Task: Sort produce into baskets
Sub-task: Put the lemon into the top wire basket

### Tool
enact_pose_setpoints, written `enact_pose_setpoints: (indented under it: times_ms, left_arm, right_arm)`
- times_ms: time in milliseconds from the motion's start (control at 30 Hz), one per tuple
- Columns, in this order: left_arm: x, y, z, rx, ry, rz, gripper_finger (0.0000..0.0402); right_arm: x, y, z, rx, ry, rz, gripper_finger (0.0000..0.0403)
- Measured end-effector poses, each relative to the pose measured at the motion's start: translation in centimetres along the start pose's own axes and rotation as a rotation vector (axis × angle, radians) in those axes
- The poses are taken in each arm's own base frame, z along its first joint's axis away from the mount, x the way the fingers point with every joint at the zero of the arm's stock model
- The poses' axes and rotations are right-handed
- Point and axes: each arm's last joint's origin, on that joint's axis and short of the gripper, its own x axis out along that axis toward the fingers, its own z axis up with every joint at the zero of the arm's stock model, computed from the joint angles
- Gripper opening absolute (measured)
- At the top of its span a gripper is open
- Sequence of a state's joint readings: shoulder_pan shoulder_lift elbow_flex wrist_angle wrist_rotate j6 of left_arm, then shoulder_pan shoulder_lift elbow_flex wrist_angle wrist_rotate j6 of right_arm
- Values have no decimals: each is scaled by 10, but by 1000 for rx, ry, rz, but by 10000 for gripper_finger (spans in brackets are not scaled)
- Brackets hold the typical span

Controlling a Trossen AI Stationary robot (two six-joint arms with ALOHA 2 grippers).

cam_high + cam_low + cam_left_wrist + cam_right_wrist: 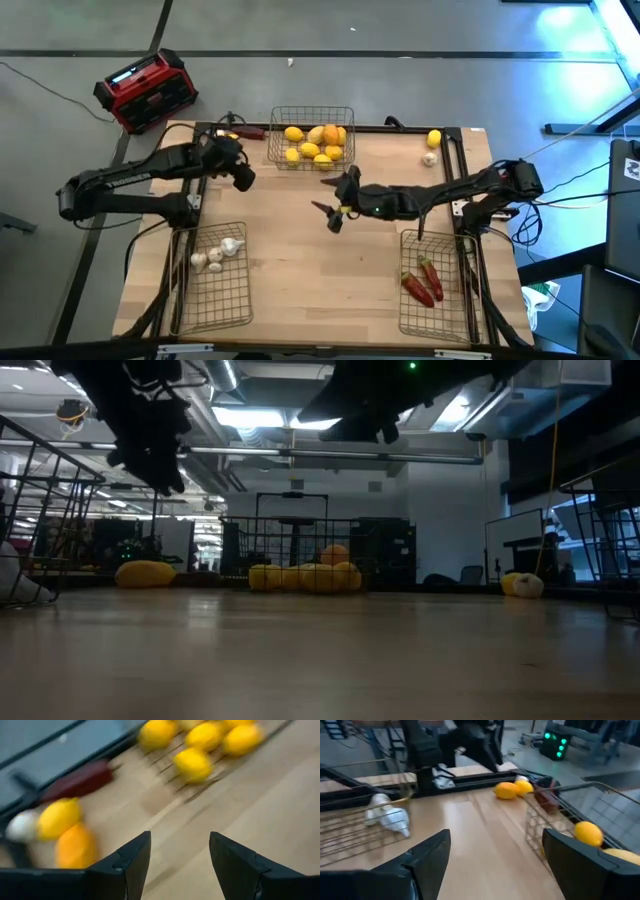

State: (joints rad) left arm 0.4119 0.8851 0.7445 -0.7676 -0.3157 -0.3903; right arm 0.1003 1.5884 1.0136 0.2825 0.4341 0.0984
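Left gripper (pixel 177 857) open; blurred chili (pixel 80 781), seemingly

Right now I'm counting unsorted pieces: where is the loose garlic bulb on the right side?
In the high view the garlic bulb lies at the table's far right corner, just below a loose yellow lemon and outside every basket.

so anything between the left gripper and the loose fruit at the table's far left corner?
Nothing visible. The open left gripper hangs just short of the yellow and orange fruits by the dark red chili; only bare wooden table lies between.
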Motion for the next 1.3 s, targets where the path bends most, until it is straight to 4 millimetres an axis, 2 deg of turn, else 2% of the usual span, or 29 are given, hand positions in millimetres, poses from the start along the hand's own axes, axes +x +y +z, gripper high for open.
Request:
enact_pose_setpoints:
  times_ms: [200, 400, 500, 633, 867, 1067, 1300]
  left_arm:
    - [-2, 17, 6, -2, -14, 149, 198]
    - [4, 24, 13, -2, -53, 261, 198]
    - [14, 28, 15, 15, 5, 273, 203]
    - [38, 36, 16, -1, 152, 267, 234]
    - [60, 55, 19, 12, 425, 447, 281]
    - [73, 65, 24, -17, 397, 410, 285]
    - [88, 76, 14, -78, 407, 368, 285]
  right_arm:
    - [1, 6, 5, 4, -114, 21, 310]
    - [1, 5, 4, -25, -103, 17, 310]
    - [6, 7, -2, -35, -82, 16, 310]
    - [17, 11, -14, -48, -68, 14, 310]
    - [23, 13, -17, -59, -102, 13, 310]
    - [25, 10, -18, -81, -104, 2, 310]
    - [26, 9, -18, -77, -100, 0, 310]
